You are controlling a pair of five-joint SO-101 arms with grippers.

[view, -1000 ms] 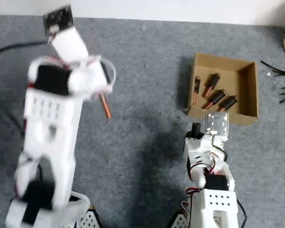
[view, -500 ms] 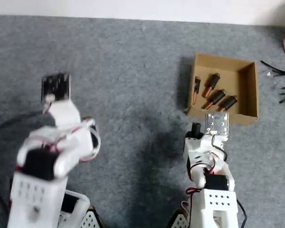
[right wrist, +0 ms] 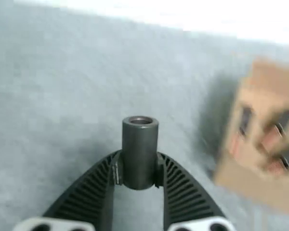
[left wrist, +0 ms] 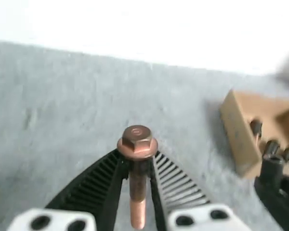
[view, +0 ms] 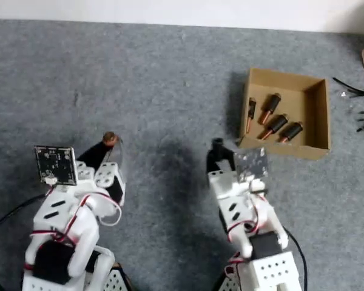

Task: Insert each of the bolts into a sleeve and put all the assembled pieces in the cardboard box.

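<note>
Left jaws first, in the lower left of the high view: they are closed narrow on a copper bolt (left wrist: 137,144), gripping the shaft just under the hex head. The head stands up above the tips and the bare end of the shaft hangs down between the fingers (left wrist: 106,175). From above, that bolt (view: 109,138) shows as a small copper cap at the front of the left arm (view: 67,212).

Over to the right jaws, bottom centre: they are clamped just as narrowly on a dark sleeve (right wrist: 140,149). It is upright, open mouth up, with its lower half pinched between the ribbed fingers (right wrist: 176,185). In the high view the sleeve (view: 217,144) sits at the front of the right arm (view: 249,212).

Bolt and sleeve are well apart, with a bare strip of grey surface (view: 164,91) between the two arms and plenty of open room across the upper left.

The cardboard box (view: 285,150) sits in the upper right, its near wall just beside the right arm's front end. Four pieces (view: 276,124) lie inside it, slanted side by side. Black ties (view: 359,112) are scattered at the right edge.
</note>
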